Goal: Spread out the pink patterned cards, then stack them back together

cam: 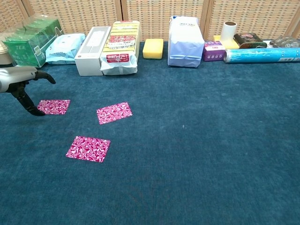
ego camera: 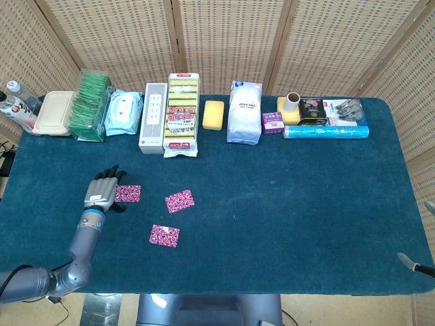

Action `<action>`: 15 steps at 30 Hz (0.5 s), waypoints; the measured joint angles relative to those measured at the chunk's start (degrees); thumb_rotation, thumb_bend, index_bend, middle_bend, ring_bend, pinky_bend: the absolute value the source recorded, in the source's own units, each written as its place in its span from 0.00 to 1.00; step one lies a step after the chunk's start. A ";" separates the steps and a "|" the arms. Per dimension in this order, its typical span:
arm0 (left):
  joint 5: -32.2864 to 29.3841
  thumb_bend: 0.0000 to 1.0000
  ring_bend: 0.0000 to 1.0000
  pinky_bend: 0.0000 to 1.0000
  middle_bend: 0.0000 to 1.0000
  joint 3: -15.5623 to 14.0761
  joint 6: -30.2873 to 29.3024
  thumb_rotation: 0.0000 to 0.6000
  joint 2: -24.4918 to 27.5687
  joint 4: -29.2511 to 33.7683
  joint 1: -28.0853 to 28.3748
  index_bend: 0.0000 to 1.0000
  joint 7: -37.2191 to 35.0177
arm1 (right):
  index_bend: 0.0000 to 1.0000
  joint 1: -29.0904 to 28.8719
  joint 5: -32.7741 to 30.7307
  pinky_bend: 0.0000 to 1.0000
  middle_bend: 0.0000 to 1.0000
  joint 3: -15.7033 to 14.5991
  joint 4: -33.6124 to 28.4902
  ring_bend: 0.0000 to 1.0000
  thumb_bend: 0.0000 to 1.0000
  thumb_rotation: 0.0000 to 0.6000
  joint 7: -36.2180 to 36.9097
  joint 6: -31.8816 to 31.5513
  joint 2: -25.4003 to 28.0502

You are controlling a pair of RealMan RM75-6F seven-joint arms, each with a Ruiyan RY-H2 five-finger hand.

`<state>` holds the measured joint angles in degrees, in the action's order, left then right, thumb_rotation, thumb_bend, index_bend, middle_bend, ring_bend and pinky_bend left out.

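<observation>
Three pink patterned cards lie apart on the blue cloth. One card (ego camera: 128, 193) (cam: 54, 106) is furthest left, another (ego camera: 179, 201) (cam: 114, 112) lies to its right, and a third (ego camera: 164, 236) (cam: 88, 148) sits nearer the front. My left hand (ego camera: 103, 190) (cam: 23, 86) hovers at the left edge of the leftmost card with fingers spread and a fingertip (cam: 35, 112) at the card's left edge; it holds nothing. Only a sliver of my right hand (ego camera: 413, 263) shows at the table's front right corner.
Along the back edge stand a green tea box (ego camera: 90, 105), wipes (ego camera: 123, 113), a white power strip box (ego camera: 152, 117), a sponge pack (ego camera: 181, 114), a yellow sponge (ego camera: 213, 114), a white bag (ego camera: 245, 112) and a blue roll (ego camera: 325, 131).
</observation>
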<state>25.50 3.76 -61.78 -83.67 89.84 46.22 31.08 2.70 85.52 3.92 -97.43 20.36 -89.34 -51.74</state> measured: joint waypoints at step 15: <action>-2.61 0.19 0.00 0.07 0.00 2.74 0.73 1.00 -3.17 -3.76 -0.37 0.16 3.03 | 0.08 -0.11 -0.03 0.00 0.00 -0.02 0.00 0.00 0.01 1.00 0.06 0.14 0.00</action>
<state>22.89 6.50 -61.05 -86.84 86.07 45.85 34.10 2.58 85.48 3.90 -97.43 20.42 -89.20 -51.73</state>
